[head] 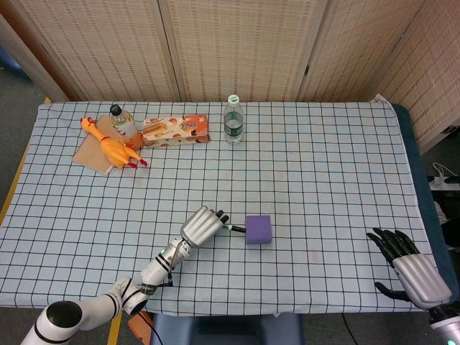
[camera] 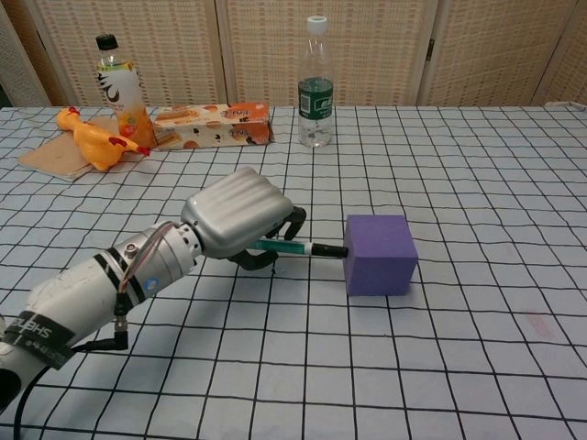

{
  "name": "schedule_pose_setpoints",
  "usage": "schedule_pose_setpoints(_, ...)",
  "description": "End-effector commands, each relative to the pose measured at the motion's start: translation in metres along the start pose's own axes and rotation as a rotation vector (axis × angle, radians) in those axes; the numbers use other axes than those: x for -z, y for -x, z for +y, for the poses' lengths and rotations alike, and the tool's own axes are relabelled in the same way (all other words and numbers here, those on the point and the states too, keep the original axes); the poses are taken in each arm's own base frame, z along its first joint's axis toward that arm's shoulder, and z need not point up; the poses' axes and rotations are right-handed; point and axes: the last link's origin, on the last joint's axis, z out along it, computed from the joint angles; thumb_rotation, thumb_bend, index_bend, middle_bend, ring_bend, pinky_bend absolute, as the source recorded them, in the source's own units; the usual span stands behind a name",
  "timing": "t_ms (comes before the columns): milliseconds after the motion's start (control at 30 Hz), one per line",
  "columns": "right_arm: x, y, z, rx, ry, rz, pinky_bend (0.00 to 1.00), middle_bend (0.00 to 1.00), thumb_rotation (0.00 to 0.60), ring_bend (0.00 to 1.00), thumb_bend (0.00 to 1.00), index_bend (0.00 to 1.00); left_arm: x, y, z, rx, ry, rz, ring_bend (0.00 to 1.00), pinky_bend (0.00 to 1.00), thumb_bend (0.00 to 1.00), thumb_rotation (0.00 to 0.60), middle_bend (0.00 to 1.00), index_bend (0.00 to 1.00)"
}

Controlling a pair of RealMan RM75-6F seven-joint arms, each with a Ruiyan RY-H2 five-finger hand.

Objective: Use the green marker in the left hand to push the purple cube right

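The purple cube [head: 259, 229] [camera: 380, 254] sits on the checked cloth near the table's middle front. My left hand [head: 203, 225] [camera: 238, 214] lies just left of it, fingers curled around the green marker [camera: 295, 247] [head: 236, 229]. The marker lies level and points right, its dark tip touching the cube's left face. My right hand [head: 410, 267] rests at the front right corner with fingers spread and nothing in it; the chest view does not show it.
Along the back stand a clear water bottle [head: 233, 120] [camera: 315, 84], an orange snack box [head: 176, 130] [camera: 212, 126], a juice bottle [head: 122, 123] [camera: 120, 92] and a rubber chicken [head: 111, 146] [camera: 92, 139] on brown paper. The table's front edge lies close below my left forearm.
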Motion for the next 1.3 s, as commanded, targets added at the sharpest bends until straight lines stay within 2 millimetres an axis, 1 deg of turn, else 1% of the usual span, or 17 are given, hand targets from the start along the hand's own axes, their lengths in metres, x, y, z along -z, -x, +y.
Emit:
schedule_pose_setpoints(33,0.0,0.0,0.001,-0.002,0.001,-0.002,0.0,0.0,0.6,0.0,0.11,0.0,-0.005,-0.001,0.007,-0.005,0.01,0.002,0.78,0.97,0.58,0.6,0.82,0.8)
schedule_pose_setpoints(267,0.004,-0.004,0.003,-0.015,-0.001,0.01,0.0,0.0,0.6,0.0,0.11,0.0,-0.017,-0.003,0.02,0.002,0.018,0.001,0.78,0.97,0.58,0.6,0.82,0.8)
schedule_pose_setpoints(400,0.006,-0.008,0.006,-0.026,0.008,0.024,0.0,0.0,0.6,0.0,0.11,0.0,-0.022,-0.002,0.024,0.0,0.02,-0.004,0.79,0.98,0.58,0.6,0.82,0.8)
schedule_pose_setpoints(633,0.008,-0.012,0.012,-0.037,0.026,0.038,0.0,0.0,0.6,0.0,0.11,0.0,-0.032,-0.002,0.038,0.011,0.039,0.0,0.79,0.98,0.58,0.6,0.82,0.8)
schedule_pose_setpoints(767,0.007,-0.013,0.014,-0.04,0.037,0.042,0.0,0.0,0.6,0.0,0.12,0.0,-0.033,-0.004,0.04,0.018,0.043,0.018,0.79,0.98,0.58,0.6,0.82,0.8)
schedule_pose_setpoints(867,0.006,-0.012,0.014,-0.037,0.039,0.04,0.0,0.0,0.6,0.0,0.11,0.0,-0.028,-0.007,0.033,0.006,0.042,0.045,0.79,0.98,0.58,0.6,0.82,0.79)
schedule_pose_setpoints(1000,0.005,-0.01,0.012,-0.029,0.034,0.034,0.0,0.0,0.6,0.0,0.11,0.0,-0.01,-0.01,0.009,-0.016,0.018,0.074,0.79,0.98,0.58,0.6,0.82,0.79)
schedule_pose_setpoints(1067,0.005,-0.009,0.01,-0.026,0.03,0.033,0.0,0.0,0.6,0.0,0.11,0.0,0.01,-0.009,-0.011,-0.038,0.014,0.069,0.79,0.98,0.58,0.6,0.82,0.79)
schedule_pose_setpoints(1100,0.004,-0.008,0.009,-0.023,0.027,0.033,0.0,0.0,0.6,0.0,0.11,0.0,0.023,-0.007,-0.024,-0.049,0.004,0.054,0.79,0.98,0.58,0.6,0.82,0.79)
schedule_pose_setpoints(1200,0.003,-0.006,0.007,-0.016,0.023,0.028,0.0,0.0,0.6,0.0,0.11,0.0,0.057,-0.002,-0.053,-0.087,-0.04,0.021,0.8,0.98,0.58,0.6,0.81,0.79)
schedule_pose_setpoints(1233,0.002,-0.005,0.006,-0.014,0.022,0.026,0.0,0.0,0.6,0.0,0.11,0.0,0.073,0.0,-0.065,-0.096,-0.066,0.009,0.8,0.98,0.58,0.6,0.81,0.79)
schedule_pose_setpoints(1300,0.0,-0.004,0.005,-0.011,0.021,0.024,0.0,0.0,0.6,0.0,0.11,0.0,0.097,0.004,-0.08,-0.095,-0.102,-0.016,0.8,0.98,0.58,0.6,0.81,0.78)
